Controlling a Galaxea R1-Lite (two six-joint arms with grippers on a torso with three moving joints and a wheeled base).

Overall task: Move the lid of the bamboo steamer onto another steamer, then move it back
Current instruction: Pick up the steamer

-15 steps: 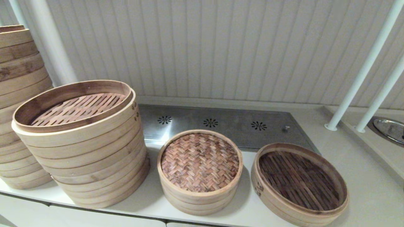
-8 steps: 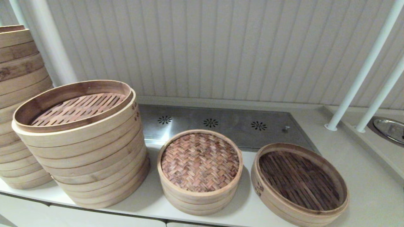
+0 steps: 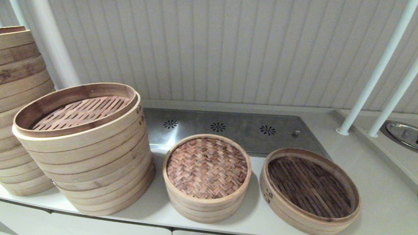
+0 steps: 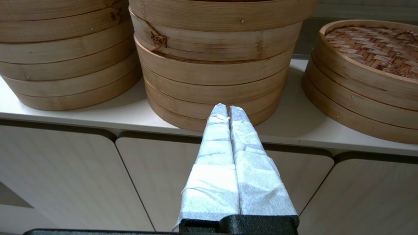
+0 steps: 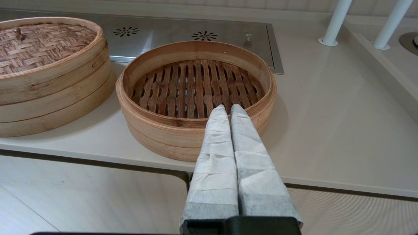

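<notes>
The bamboo steamer lid point(image 3: 206, 167), with its brown herringbone top, lies on the smallest low steamer point(image 3: 204, 209) at the counter's front middle. The lid hides that basket's inside; only two pale rings show below the lid's band. The lid point(image 4: 375, 45) and the steamer's wall point(image 4: 359, 107) also show in the left wrist view, and the lid point(image 5: 36, 42) in the right wrist view. My left gripper point(image 4: 227, 109) hangs shut and empty before the cabinet fronts, below the tall stack. My right gripper point(image 5: 227, 109) is shut and empty too, just short of the wide slatted basket. Neither arm shows in the head view.
A wide low slatted-bottom basket point(image 3: 310, 186) stands right of the lidded one. A tall stack of wide baskets point(image 3: 85, 147) stands to its left, with a taller stack point(image 3: 19, 98) behind that. A steel panel point(image 3: 228, 127) lies at the back, and white posts point(image 3: 369, 85) rise at the right.
</notes>
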